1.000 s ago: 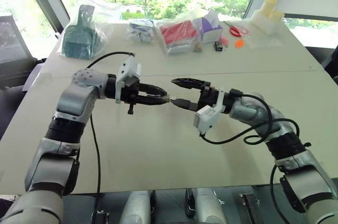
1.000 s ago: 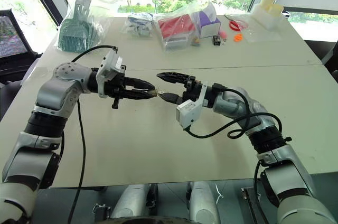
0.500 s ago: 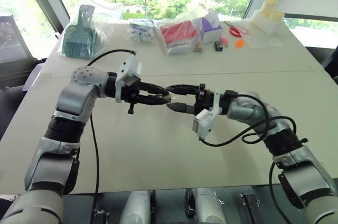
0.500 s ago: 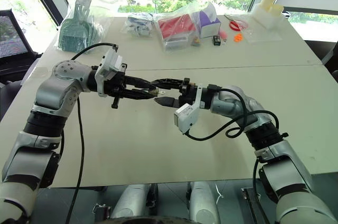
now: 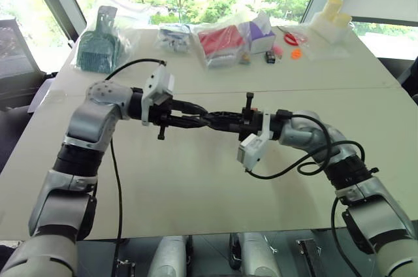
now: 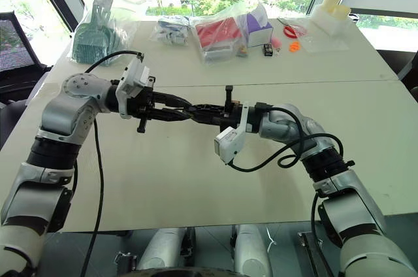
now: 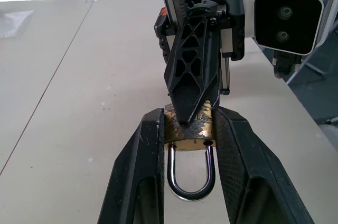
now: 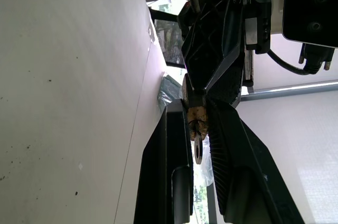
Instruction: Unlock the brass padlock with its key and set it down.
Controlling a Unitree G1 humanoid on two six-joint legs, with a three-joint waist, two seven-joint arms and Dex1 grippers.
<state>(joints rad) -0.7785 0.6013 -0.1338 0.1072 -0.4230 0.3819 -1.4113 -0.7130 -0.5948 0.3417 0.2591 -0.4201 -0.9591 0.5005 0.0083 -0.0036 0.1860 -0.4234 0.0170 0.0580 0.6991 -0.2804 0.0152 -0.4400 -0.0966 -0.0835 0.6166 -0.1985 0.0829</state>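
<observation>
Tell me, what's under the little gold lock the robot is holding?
The brass padlock is held up in the air between the left gripper's fingers, over bare table. The right gripper closes on the padlock's body, around the key at its end. The keyhole is covered.

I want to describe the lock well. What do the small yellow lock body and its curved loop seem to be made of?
The small yellow-gold lock body, held between the left gripper's black fingers, looks like brass: warm yellow metal, dull and scuffed on its face. Its curved silvery loop looks like polished or plated steel: bright, smooth, with mirror-like highlights. The exact metals cannot be told.
</observation>
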